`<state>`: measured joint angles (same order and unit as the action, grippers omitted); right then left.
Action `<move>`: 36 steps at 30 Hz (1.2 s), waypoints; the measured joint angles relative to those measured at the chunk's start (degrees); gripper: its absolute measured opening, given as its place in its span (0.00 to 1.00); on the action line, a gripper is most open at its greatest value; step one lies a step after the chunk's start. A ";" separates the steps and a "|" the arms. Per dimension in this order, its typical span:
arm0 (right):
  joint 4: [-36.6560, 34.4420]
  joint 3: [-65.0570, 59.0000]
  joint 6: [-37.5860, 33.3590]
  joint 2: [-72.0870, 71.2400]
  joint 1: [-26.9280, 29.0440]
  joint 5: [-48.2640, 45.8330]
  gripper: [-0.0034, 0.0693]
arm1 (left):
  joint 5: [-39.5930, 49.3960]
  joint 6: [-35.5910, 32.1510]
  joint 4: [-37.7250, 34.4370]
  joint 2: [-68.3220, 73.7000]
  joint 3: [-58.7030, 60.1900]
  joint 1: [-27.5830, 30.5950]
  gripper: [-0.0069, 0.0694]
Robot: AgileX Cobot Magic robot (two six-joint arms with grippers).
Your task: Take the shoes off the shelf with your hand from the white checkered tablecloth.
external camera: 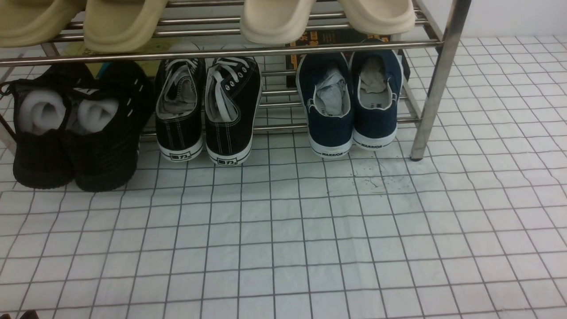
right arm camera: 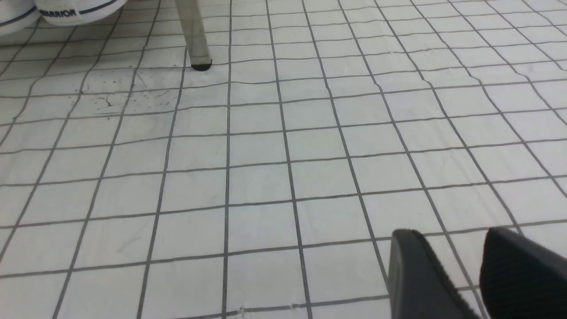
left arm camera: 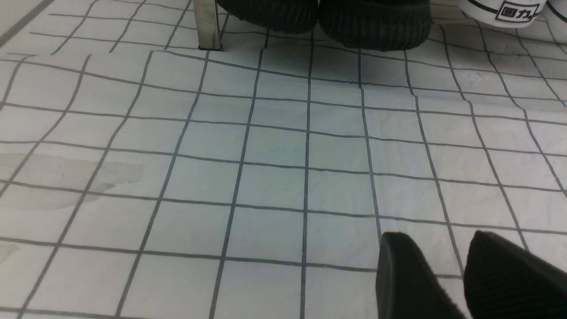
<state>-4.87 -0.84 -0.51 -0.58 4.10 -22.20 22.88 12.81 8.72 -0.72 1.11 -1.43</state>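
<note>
Shoes: the pair of navy blue canvas slip-ons (external camera: 350, 106) with white rubber soles sits at the right end of the lower tier. Their heels point at the near edge of the cloth, they are stuffed with grey paper, and "WARRIOR" is printed on the heels.
Shelf: the two-tier rack of shiny metal rods (external camera: 436, 88) stands along the far edge.
Cloth: the white checkered tablecloth (external camera: 283, 243) is slightly wrinkled, with dark specks just before the navy pair.
Neighbours: the black lace-up sneakers with white laces (external camera: 208, 110) are at mid-tier. The all-black shoes stuffed with white foam (external camera: 75, 128) are towards the far left corner. The cream slippers (external camera: 274, 17) are on the upper tier.
Left gripper (left arm camera: 436, 235): black fingers slightly parted, holding nothing, low over bare cloth.
Right gripper (right arm camera: 449, 231): black fingers slightly parted and empty, well apart from the rack's leg.
</note>
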 joint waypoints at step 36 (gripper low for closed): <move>-27.94 63.88 -17.16 70.31 -9.78 -44.87 0.05 | 0.00 0.00 0.00 0.00 0.00 0.00 0.40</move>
<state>-32.81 63.04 -17.67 69.73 -5.68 -67.07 22.88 12.81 8.72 -0.72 1.11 -1.43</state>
